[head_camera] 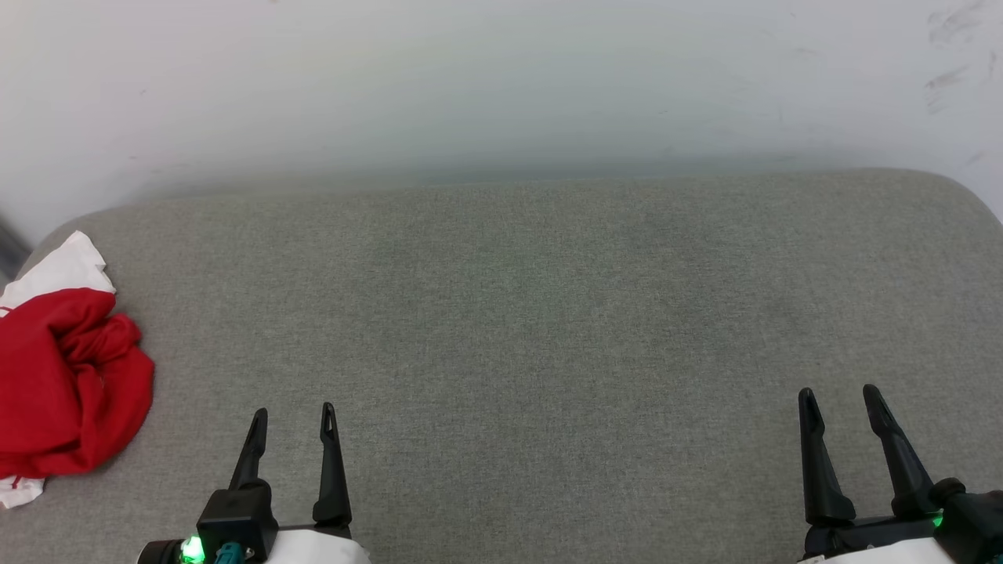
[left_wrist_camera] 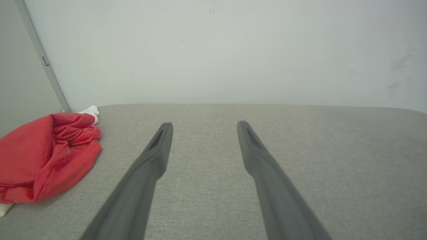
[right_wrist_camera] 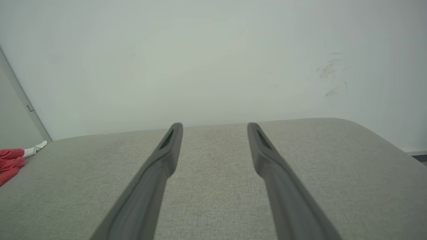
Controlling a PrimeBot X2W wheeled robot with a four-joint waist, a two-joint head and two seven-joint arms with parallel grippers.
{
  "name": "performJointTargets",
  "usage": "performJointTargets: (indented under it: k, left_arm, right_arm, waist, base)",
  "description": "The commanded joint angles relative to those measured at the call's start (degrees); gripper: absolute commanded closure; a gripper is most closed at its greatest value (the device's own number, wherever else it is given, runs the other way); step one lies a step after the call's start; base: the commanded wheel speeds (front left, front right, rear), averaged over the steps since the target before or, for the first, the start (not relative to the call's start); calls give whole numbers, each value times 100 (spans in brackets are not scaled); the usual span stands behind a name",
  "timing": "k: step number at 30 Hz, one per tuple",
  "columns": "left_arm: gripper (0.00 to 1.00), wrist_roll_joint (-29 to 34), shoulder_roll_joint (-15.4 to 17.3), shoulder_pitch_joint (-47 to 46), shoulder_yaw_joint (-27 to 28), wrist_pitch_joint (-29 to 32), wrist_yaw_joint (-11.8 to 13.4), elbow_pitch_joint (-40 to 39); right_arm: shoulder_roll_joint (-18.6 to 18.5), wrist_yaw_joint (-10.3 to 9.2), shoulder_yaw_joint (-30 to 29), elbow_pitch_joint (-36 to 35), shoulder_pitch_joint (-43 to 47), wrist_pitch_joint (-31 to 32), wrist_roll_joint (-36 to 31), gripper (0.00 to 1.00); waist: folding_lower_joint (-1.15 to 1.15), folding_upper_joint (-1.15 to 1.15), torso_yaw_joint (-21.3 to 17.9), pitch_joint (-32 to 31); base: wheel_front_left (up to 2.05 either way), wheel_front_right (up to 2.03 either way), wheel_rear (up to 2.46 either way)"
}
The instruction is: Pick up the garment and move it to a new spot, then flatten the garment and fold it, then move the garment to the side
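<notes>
The garment (head_camera: 66, 376) lies crumpled in a red heap with white parts showing, at the far left edge of the grey cushioned surface (head_camera: 533, 313). Its lettering is hidden in the folds. The left wrist view has the garment (left_wrist_camera: 46, 156) to the left of the fingers, and the right wrist view catches the garment (right_wrist_camera: 10, 160) at its left edge. My left gripper (head_camera: 294, 415) stands open at the lower left, to the right of the heap and apart from it. At the lower right my right gripper (head_camera: 840, 395) is open too, with nothing between its fingers.
A pale wall (head_camera: 501, 86) rises behind the surface's far edge, with scuff marks at the upper right. A grey vertical strip (left_wrist_camera: 40, 56) runs down the wall at the left. The surface rounds off at its far right corner (head_camera: 964, 196).
</notes>
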Motion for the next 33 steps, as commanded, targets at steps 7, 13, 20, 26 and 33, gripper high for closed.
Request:
performJointTargets:
  k: [7, 13, 20, 26, 33]
  left_arm:
    - [0, 95, -10, 59, -11, -61, 13, 57]
    - [0, 57, -10, 40, -9, -61, 34, 101]
    - [0, 72, -11, 36, 2, -61, 49, 134]
    - [0, 52, -9, -7, 27, -61, 96, 154]
    - [0, 105, -9, -51, 39, -61, 186, 163]
  right_arm:
    - [-15, 0, 2, -2, 86, -60, -16, 0]
    - [-15, 0, -11, 42, 93, -60, 67, 0]
    - [-15, 0, 2, 26, 107, -60, 22, 0]
    - [-15, 0, -1, -15, 116, -60, -77, 0]
    - [-14, 0, 29, -58, 155, -60, -184, 0]
  waist:
    - [0, 0, -18, -4]
    - [0, 0, -17, -4]
    - [0, 0, 11, -3]
    - [0, 0, 135, 2]
    - [0, 0, 520, -6]
  base:
    - [0, 0, 0]
    - [0, 0, 0]
    - [0, 0, 0]
    - [0, 0, 0]
    - [0, 0, 0]
